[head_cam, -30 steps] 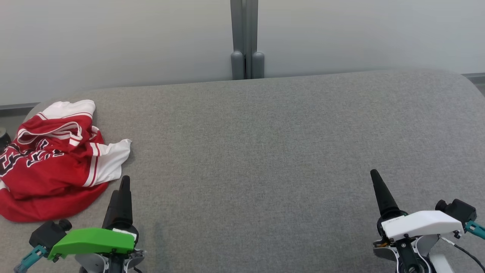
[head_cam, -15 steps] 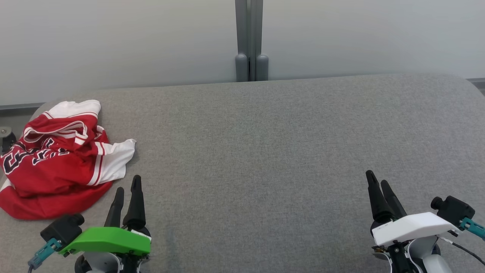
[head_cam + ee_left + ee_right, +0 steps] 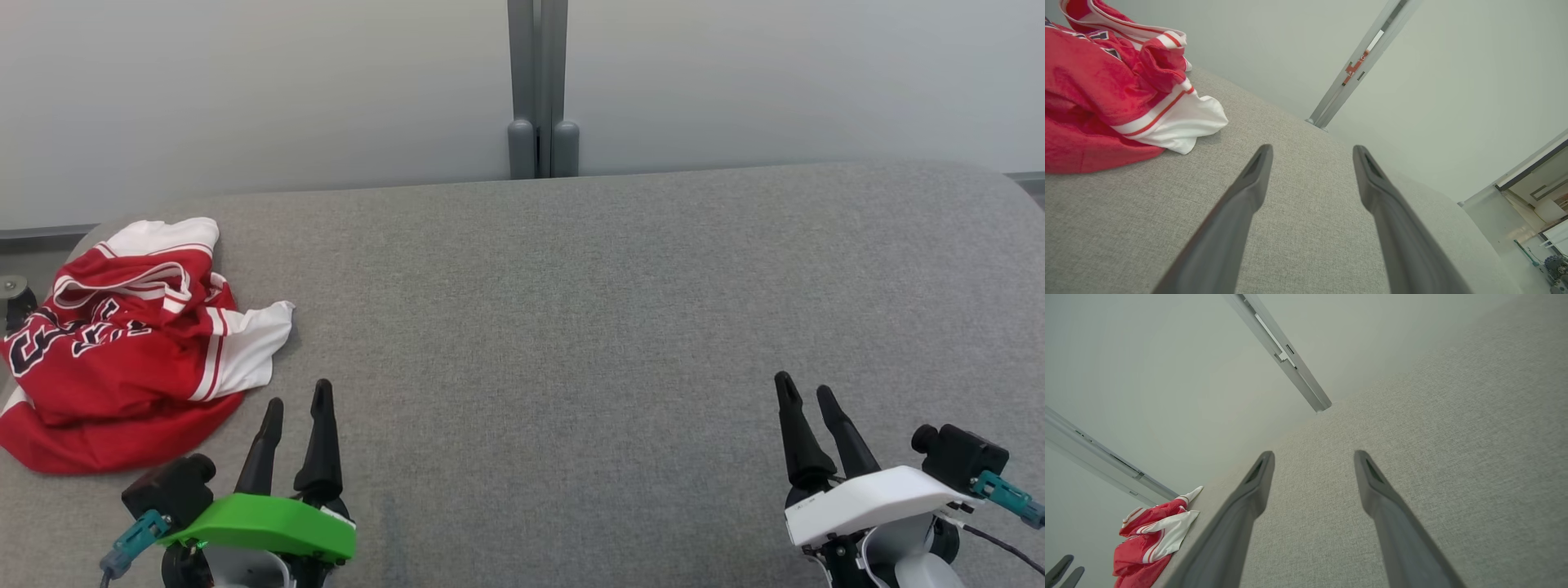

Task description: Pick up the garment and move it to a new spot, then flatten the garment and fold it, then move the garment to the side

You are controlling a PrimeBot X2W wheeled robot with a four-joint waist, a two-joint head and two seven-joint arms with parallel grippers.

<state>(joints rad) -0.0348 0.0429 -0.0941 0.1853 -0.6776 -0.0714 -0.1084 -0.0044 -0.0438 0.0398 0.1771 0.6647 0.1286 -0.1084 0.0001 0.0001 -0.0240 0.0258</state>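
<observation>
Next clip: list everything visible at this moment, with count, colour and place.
jersey: one, red with white trim and dark lettering, crumpled at the table's far-left corner
table: one, grey fabric top, across the head view
wall: pale panels, behind the table
post: one, grey, upright at the middle of the wall
dark object: one, at the left edge beside the table, too small to identify
left hand: one, black fingers, green cover, open, lower left near the jersey
right hand: one, black fingers, white cover, open, lower right

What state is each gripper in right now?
Left gripper: open, empty, not touching the shirt.
Right gripper: open, empty.
</observation>
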